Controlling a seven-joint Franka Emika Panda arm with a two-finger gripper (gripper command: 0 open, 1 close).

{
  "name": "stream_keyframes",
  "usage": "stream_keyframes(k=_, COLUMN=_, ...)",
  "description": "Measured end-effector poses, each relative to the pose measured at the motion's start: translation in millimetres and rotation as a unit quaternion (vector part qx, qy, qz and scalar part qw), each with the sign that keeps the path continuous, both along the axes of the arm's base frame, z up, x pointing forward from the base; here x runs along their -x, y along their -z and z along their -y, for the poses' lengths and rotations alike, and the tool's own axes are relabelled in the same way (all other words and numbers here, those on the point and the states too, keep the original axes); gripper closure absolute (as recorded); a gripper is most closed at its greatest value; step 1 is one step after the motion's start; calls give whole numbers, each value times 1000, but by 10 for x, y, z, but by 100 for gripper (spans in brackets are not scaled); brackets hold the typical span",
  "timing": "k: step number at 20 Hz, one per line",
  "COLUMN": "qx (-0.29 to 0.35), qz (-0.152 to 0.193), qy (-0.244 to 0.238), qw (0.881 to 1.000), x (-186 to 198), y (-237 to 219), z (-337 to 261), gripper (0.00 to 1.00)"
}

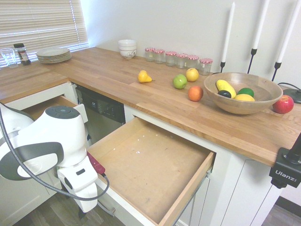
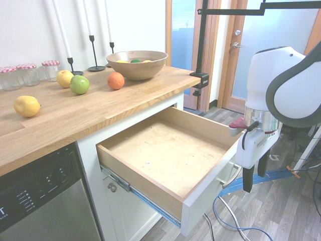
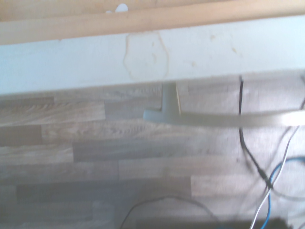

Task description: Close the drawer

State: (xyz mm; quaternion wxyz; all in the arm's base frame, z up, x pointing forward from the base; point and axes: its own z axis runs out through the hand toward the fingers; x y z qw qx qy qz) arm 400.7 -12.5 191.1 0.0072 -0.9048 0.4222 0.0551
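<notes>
Drawer (image 2: 171, 153) and gripper (image 2: 256, 168) are sharing the foreground: the drawer is standing pulled out beneath the wooden countertop (image 2: 85, 108), its pale interior showing, while the gripper is hanging just beside its white front, pointing down near the bar handle (image 2: 230, 175), its jaws spread apart with nothing between them. Behind, on the countertop, an orange (image 1: 195, 93), a green apple (image 1: 179, 81) and a wooden bowl (image 1: 243, 94) of fruit are resting, with lidded jars (image 1: 182, 60) lining up near the wall.

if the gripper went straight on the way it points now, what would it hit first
Probably the floor: the gripper points down just outside the drawer, though its handle may be close enough to catch.
</notes>
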Motion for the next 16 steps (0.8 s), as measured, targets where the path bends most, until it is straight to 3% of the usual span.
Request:
stream_keyframes(k=8, qx=15, qz=25, qy=3, qw=1000, x=-5, y=364, z=142, gripper=0)
stream_keyframes(k=16, qx=15, qz=38, qy=3, qw=999, x=-169, y=445, z=279, gripper=0)
